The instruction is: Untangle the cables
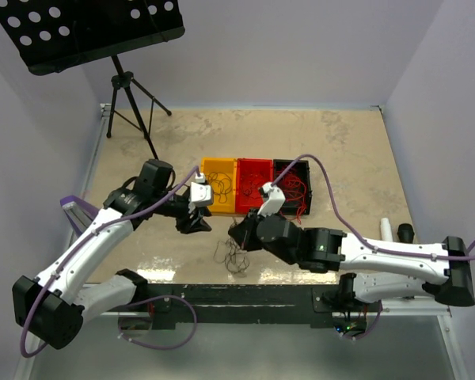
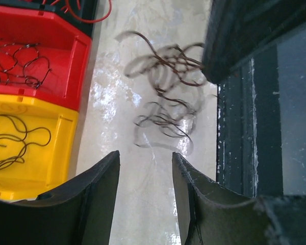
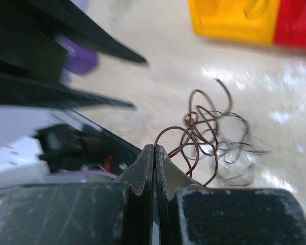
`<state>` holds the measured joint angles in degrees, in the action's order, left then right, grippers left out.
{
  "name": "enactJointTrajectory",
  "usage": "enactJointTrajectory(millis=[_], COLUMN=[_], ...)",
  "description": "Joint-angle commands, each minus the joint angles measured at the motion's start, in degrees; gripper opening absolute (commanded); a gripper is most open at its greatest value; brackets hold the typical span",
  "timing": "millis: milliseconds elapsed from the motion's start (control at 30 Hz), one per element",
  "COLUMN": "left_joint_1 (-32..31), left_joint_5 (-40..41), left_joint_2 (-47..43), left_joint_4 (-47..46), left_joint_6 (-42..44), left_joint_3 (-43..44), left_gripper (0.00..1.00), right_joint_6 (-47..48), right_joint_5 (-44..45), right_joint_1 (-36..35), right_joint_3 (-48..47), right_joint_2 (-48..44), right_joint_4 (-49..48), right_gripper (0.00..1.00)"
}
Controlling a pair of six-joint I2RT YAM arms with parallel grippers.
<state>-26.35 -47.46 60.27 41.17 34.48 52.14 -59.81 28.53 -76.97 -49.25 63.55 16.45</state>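
A tangle of dark brown cables hangs from my right gripper over the table near its front edge; it also shows in the left wrist view and the right wrist view. My right gripper is shut on one brown loop of that tangle and holds it well above the table. My left gripper is open and empty, just short of the tangle, beside the yellow bin. Dark cables lie in the yellow bin and the red bin. Red cables lie in the black bin.
The three bins stand in a row at the table's middle. A black rail runs along the near edge and shows in the left wrist view. A music stand stands at the back left. A white cylinder lies at the right.
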Motion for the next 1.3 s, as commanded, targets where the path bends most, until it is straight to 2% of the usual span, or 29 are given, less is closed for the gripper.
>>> enactJointTrajectory(millis=[0, 133, 300, 400, 633, 800, 1000, 1167, 1267], left_joint_1=[-0.37, -0.37, -0.28, -0.37, -0.37, -0.37, -0.28, -0.28, -0.28], left_joint_5=[-7.55, -10.28, -12.39, -10.55, -10.29, -8.0, -5.36, -5.36, -6.06], left_joint_2=[-1.47, -2.09, -5.59, -6.04, -5.87, -6.39, -7.18, -7.1, -7.1], left_joint_4=[-1.8, -2.49, -9.77, -13.83, -15.15, -14.45, -17.87, -20.25, -20.6], left_joint_6=[-1.61, -2.57, -7.31, -10.92, -11.2, -7.67, -10.83, -12.59, -13.03], left_joint_3=[0.07, -0.9, -5.46, -6.61, -7.67, -9.07, -10.65, -11.18, -11.45], left_gripper=[0.52, 0.54, 0.56, 0.57, 0.57, 0.54, 0.52, 0.52, 0.45], right_joint_6=[8.65, 11.73, 13.14, 14.45, 17.01, 17.97, 18.86, 18.07, 18.06], right_joint_5=[-1.28, -3.74, -5.94, -6.47, -8.58, -8.76, -9.19, -12.09, -13.06], right_joint_1=[3.4, 5.42, 7.27, 7.8, 8.15, 8.15, 8.33, 8.41, 8.41], right_joint_3=[-6.02, -7.43, -10.06, -12.61, -20.52, -26.06, -31.86, -33.19, -34.33], right_joint_2=[-0.27, -0.62, -0.53, -0.18, 1.58, 2.63, 2.63, 2.11, 1.93], right_joint_4=[1.57, -0.45, -1.68, -1.77, -1.68, -0.81, 0.34, -1.68, -2.65], right_gripper=[0.0, 0.0, 0.0, 0.0, 0.0, 0.0, 0.0, 0.0, 0.0])
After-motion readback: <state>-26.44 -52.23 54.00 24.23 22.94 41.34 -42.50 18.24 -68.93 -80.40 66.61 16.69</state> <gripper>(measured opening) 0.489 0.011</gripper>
